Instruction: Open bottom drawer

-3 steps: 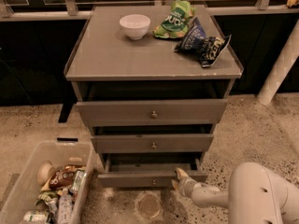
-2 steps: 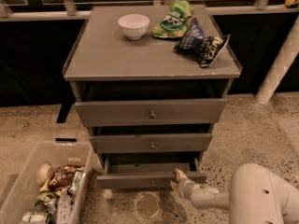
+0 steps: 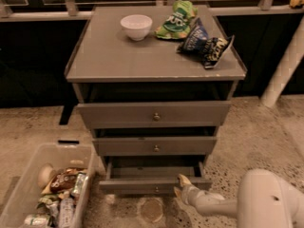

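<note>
The bottom drawer (image 3: pixel 142 184) is the lowest of three grey drawers in the cabinet. It stands pulled out a little, showing a strip of grey interior, with a small round knob (image 3: pixel 156 189) at the centre of its slim front. My gripper (image 3: pixel 180 186) is at the right part of this drawer's front, its yellowish fingertips against the panel's top edge, to the right of the knob. The white arm comes in from the lower right.
A white bowl (image 3: pixel 136 26) and snack bags (image 3: pixel 192 30) lie on the cabinet top (image 3: pixel 109 56). A clear bin (image 3: pixel 28 175) of snacks and cans stands on the floor at lower left. A white post (image 3: pixel 285 65) stands at right.
The view has not shifted. The gripper stays at the right of the bottom drawer's front; the drawer's opening is slightly wider.
</note>
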Action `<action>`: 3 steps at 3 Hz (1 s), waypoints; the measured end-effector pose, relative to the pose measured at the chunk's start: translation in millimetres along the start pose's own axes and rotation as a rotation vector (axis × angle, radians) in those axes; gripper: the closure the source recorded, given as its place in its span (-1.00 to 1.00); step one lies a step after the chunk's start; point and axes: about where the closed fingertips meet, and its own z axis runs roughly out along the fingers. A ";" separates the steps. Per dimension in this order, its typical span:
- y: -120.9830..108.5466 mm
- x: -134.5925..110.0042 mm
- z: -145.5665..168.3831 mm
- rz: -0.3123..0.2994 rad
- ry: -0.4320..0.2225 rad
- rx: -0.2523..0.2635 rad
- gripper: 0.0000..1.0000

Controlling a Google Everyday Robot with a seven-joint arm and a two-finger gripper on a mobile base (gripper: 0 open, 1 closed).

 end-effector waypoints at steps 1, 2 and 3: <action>-2.4 -3.2 -4.4 0.000 0.000 0.000 1.00; 14.2 -5.1 -6.7 0.024 -0.008 -0.025 1.00; 11.9 -7.8 -10.3 0.024 -0.008 -0.025 1.00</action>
